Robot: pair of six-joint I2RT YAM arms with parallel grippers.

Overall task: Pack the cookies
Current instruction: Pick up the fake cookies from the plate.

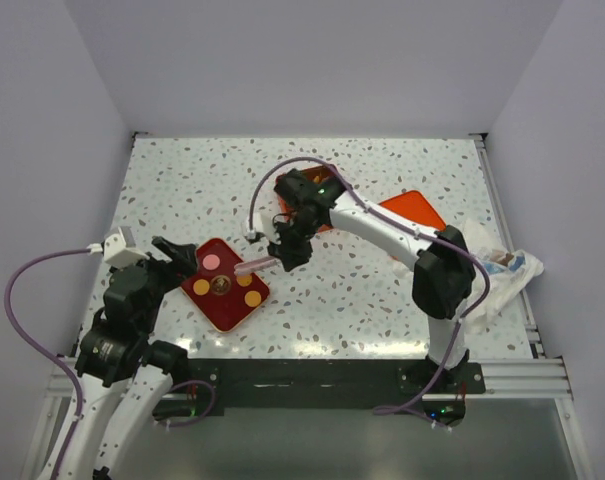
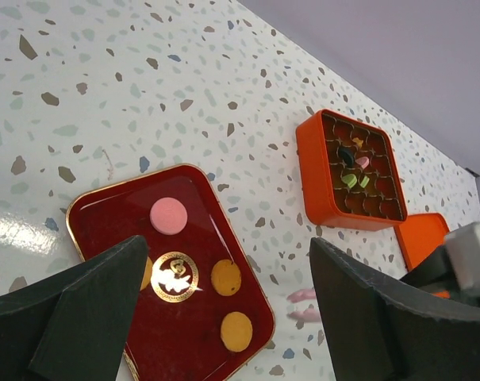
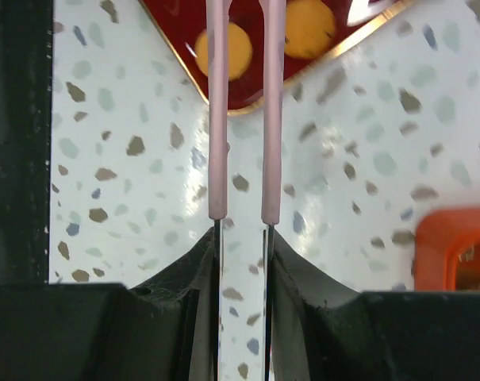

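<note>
A dark red tray [image 1: 229,308] holds a pink cookie [image 1: 212,261] and three orange cookies [image 1: 244,280]. In the left wrist view the pink cookie [image 2: 169,215] and orange cookies [image 2: 226,277] show on the tray [image 2: 113,214]. The orange compartment box [image 2: 313,167] holds several cookies: dark, pink, green and yellow. My left gripper [image 1: 172,255] is open and empty over the tray's left side [image 2: 224,317]. My right gripper [image 1: 287,250] is shut on pink tongs [image 1: 257,266]. The tong arms [image 3: 218,103] stand apart, reaching over the tray's corner near two orange cookies [image 3: 224,49]; their tips show in the top view.
An orange lid [image 1: 414,212] lies to the right of the box, which my right arm mostly hides in the top view. A crumpled white bag [image 1: 502,270] lies at the table's right edge. White walls enclose the table. A black rail [image 1: 312,375] runs along the near edge.
</note>
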